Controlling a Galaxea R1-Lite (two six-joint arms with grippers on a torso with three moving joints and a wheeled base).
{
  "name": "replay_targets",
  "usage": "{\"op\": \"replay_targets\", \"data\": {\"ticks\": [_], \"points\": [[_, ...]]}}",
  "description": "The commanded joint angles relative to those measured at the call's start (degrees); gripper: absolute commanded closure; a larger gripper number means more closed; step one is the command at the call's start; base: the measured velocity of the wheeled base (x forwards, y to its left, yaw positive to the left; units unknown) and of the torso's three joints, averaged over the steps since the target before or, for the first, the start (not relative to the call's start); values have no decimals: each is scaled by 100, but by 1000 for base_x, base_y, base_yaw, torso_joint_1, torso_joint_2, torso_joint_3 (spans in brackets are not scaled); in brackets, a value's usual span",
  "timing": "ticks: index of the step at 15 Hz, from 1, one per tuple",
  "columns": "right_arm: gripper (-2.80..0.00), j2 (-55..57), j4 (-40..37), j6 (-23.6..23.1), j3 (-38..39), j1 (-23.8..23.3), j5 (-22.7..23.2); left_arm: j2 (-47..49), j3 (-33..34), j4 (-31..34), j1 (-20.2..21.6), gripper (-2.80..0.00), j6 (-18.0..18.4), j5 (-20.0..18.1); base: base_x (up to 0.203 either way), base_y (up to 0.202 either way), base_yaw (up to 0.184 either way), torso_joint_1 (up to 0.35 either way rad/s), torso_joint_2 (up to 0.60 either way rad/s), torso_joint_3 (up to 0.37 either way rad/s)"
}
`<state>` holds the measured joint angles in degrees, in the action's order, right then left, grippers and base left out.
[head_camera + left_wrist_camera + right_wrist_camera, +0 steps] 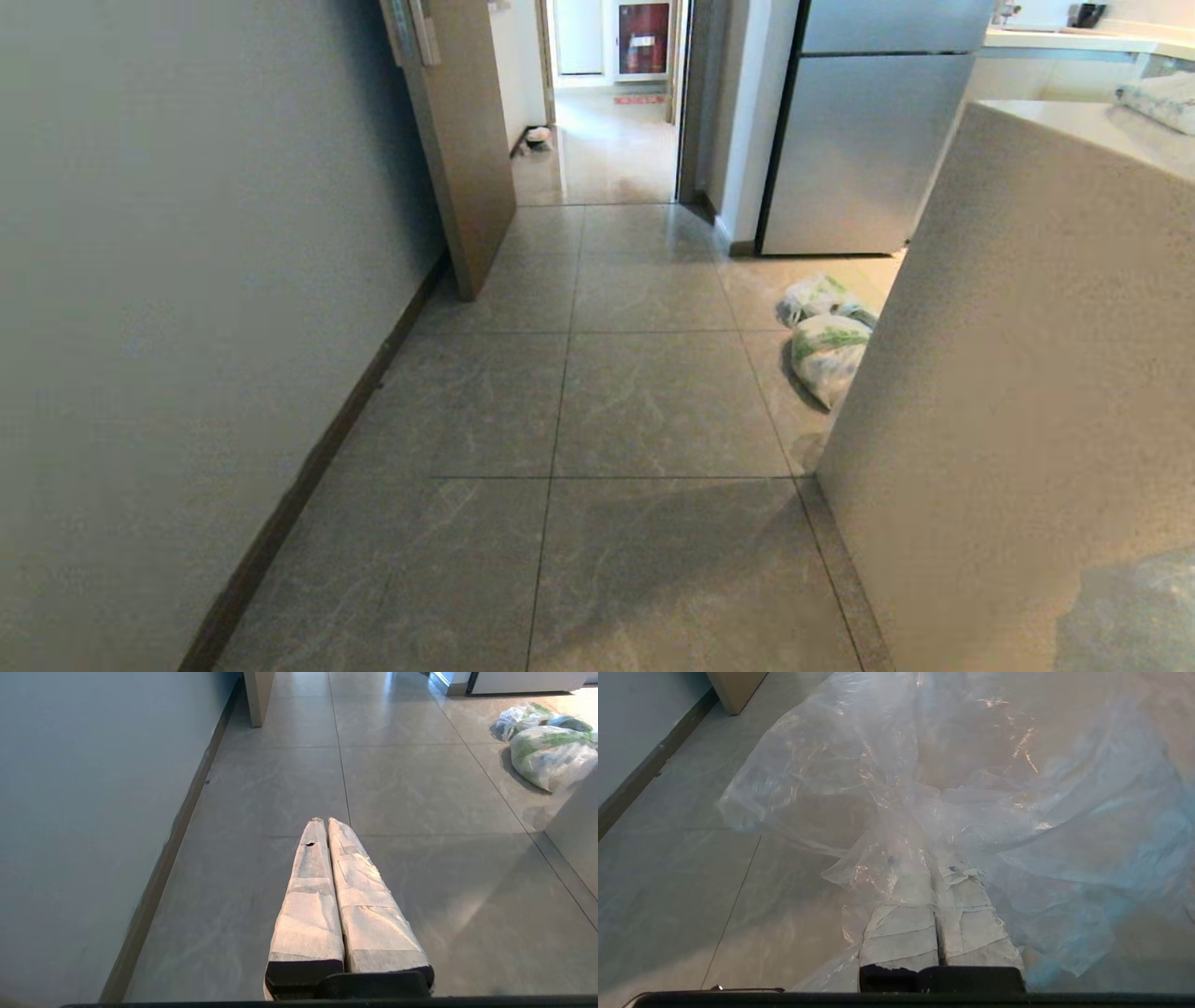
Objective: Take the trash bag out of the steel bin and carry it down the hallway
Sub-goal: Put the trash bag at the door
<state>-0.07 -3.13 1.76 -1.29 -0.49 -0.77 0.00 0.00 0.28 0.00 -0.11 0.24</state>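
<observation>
The trash bag [924,765], thin clear crinkly plastic, spreads out wide in front of my right gripper [934,870], whose taped fingers [901,938] are shut on its gathered neck. A hazy edge of the trash bag [1134,607] also shows at the lower right of the head view. My left gripper [324,821] is shut with nothing in it, held low over the floor tiles. The steel bin is out of view. The hallway [607,149] lies ahead through an open doorway, with a red cabinet [644,37] and a red mat [639,98] at its far end.
A grey wall [187,280] runs along the left, with an open door [462,140] leaning out from it. On the right stand a pale counter [1008,373] and a steel fridge [868,149]. Two white bags with green print [826,341] lie beside the counter.
</observation>
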Motion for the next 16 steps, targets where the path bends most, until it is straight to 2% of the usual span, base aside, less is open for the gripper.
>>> {"op": "replay_targets", "data": {"ticks": [1, 16], "points": [[0, 7, -3, 0, 0, 3, -2, 0, 0, -2, 0, 0, 2, 2, 191, 0, 1, 2, 1, 6], [0, 5, -4, 0, -3, 0, -2, 0, 0, -2, 0, 0, -7, 2, 191, 0, 0, 2, 3, 2]]}}
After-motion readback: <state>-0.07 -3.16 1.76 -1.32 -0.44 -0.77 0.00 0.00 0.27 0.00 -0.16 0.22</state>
